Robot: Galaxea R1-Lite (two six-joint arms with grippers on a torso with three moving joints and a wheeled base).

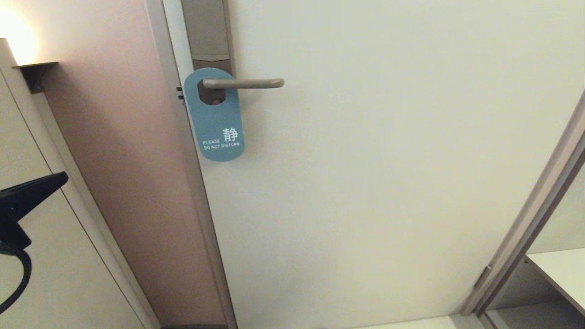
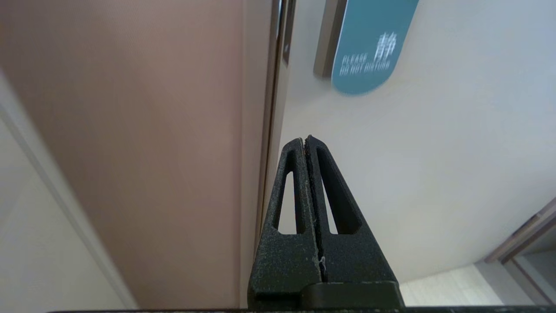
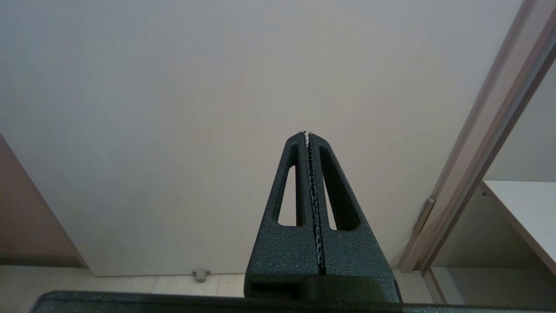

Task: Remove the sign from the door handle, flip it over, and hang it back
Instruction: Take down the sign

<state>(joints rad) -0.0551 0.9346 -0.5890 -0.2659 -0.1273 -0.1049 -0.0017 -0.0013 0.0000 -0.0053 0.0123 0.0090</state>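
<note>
Sign [image 1: 215,119] top cut off in wrist view; left claw [image 2: 305,138] closed, right claw [image 3: 307,134] closed.

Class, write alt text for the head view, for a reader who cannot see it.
A blue "Do Not Disturb" sign hangs by its oval hole on the door handle of a pale door. The left gripper, jaws shut, is low at the left, well short of it.

bare door [image 1: 388,183] below the sign [image 1: 215,119] lies open (door frame [image 1: 192,183] crowds its left).
</note>
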